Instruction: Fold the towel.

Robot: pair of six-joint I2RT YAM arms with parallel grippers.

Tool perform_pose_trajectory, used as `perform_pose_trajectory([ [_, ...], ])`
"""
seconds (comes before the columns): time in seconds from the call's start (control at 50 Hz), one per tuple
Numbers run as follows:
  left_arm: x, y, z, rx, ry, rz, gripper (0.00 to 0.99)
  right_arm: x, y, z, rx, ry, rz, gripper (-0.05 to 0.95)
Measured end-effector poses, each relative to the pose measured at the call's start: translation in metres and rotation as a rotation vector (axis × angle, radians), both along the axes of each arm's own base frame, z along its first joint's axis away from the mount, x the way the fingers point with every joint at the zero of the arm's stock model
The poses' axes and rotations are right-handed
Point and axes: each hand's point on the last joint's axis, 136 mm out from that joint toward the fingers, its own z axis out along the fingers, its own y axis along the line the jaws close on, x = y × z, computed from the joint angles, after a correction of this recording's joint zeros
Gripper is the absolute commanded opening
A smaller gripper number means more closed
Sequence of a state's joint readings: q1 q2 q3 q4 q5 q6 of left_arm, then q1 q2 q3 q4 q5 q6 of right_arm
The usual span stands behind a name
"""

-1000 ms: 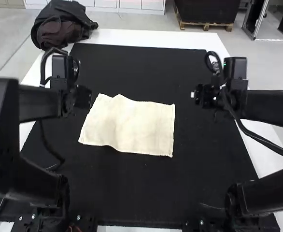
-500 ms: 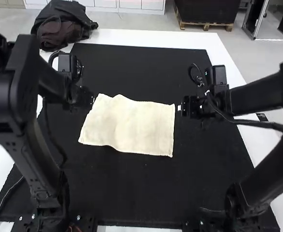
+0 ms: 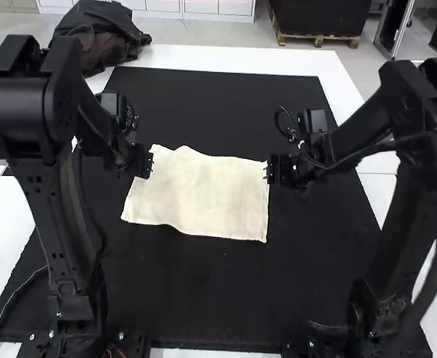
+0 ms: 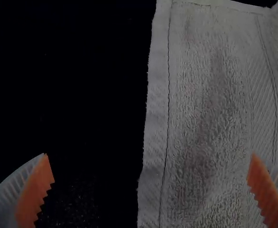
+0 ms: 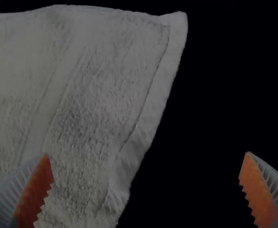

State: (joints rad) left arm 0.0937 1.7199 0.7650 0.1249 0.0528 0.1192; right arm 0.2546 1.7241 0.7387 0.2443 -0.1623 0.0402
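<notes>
A black mat [image 3: 226,298] covers much of the white table [image 3: 241,60], and the cream terry towel [image 3: 203,195] lies spread near its middle. The left gripper [image 3: 148,162] at the towel's ten o'clock and right gripper [image 3: 268,170] at two stand wide open, gripping nothing.

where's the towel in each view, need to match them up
High view: the towel is near the middle, slightly left.
Left wrist view: its left-arm-side hem runs between the fingers of the left gripper.
Right wrist view: its right-arm-side hem runs between the fingers of the right gripper.
Shared landmark: the black mat.
</notes>
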Motion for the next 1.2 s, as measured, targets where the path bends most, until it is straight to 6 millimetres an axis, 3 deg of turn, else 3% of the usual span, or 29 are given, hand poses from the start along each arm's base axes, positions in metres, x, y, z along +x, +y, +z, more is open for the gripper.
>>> perform_pose_trajectory([
  [0.26, 0.027, 0.002, -0.003, 0.001, -0.015, -0.001, 0.959, 0.02, 0.015, 0.001, 0.014, -0.017, 0.021, 0.91],
  [0.5, 0.045, 0.004, -0.003, 0.001, -0.027, 0.0, 0.959, 0.03, 0.018, -0.014, 0.01, -0.002, 0.021, 0.91],
  [0.86, 0.045, 0.002, -0.026, -0.006, 0.02, 0.0, 0.959, 0.04, 0.028, -0.026, 0.003, 0.01, 0.038, 0.91],
  [1.2, 0.045, 0.0, -0.035, -0.024, 0.034, 0.013, 0.959, 0.044, 0.038, -0.032, -0.002, 0.013, 0.059, 0.91],
])
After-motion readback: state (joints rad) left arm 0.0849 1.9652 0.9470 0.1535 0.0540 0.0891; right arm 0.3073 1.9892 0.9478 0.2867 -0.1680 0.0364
